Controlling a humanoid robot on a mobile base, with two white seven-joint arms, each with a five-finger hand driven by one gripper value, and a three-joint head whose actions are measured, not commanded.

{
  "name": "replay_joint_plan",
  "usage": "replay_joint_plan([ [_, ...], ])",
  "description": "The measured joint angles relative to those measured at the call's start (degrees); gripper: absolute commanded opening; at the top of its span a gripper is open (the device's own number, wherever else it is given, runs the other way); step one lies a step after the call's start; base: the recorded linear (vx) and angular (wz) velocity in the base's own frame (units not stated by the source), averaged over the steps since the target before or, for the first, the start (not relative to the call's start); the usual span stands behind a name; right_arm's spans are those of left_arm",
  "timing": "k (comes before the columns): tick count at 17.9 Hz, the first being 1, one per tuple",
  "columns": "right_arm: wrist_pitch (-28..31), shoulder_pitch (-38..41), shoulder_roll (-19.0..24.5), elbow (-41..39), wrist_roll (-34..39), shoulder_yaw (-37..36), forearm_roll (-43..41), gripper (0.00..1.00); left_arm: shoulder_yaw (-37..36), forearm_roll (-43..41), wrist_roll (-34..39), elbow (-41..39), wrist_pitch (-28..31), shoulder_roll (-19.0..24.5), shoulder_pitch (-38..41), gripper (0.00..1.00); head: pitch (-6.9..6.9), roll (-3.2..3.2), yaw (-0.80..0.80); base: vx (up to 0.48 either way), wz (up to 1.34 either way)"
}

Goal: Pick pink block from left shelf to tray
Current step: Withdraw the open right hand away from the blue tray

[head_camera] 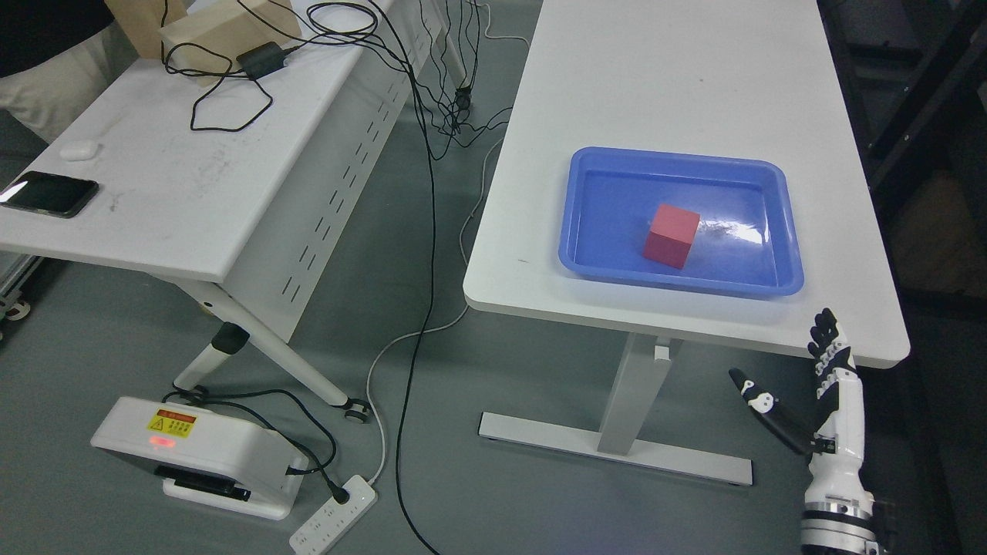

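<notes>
**Block sits in the tray, up and left of my right hand**

Head view: the pink block (672, 236) rests inside the blue tray (779, 223). My right hand (802, 393), below the table edge, is spread and empty. Placement looks done.

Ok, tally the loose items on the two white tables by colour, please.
Pink: 1, the pink block
Blue: 1, the tray
Black: 2, the phone and power adapter
White: 1, the small case
Tan: 1, the cardboard box
Total: 6
</notes>
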Motion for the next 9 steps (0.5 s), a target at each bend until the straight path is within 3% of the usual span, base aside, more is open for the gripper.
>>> replay_joint_plan([
  [9,0.7,0.1,0.0,0.0,6.1,-0.3,-0.9,1.0,0.0,0.0,0.0,0.0,0.0,0.0,0.0,1.0,0.0,0.0,0.0,-0.171,0.06],
])
